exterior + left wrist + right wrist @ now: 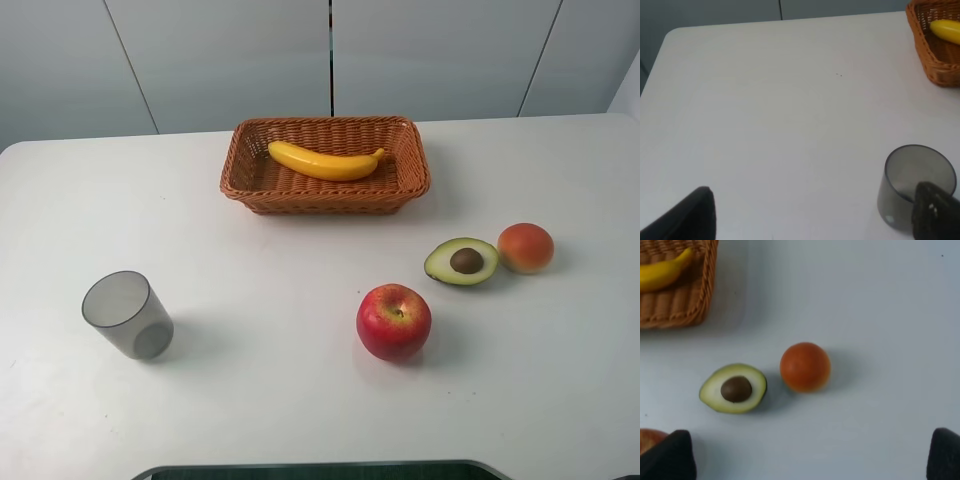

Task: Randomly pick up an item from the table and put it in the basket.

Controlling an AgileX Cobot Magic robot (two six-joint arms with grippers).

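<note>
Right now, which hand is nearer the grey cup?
Left. The left hand has the grey cup right beside one fingertip in its wrist view. The right hand faces the halved avocado and an orange-red fruit, with no cup in its view.

The banana (325, 161) is bright yellow, the basket (325, 197) orange-brown with a woven wicker pattern, the desk (250, 400) plain white. The cup (127, 315) is translucent smoky grey and the apple (393, 321) red with yellowish streaks at its stem. The halved avocado (461, 261) shows pale yellow-green flesh, dark green skin and a brown pit; the round fruit (526, 247) beside it is orange-red.
</note>
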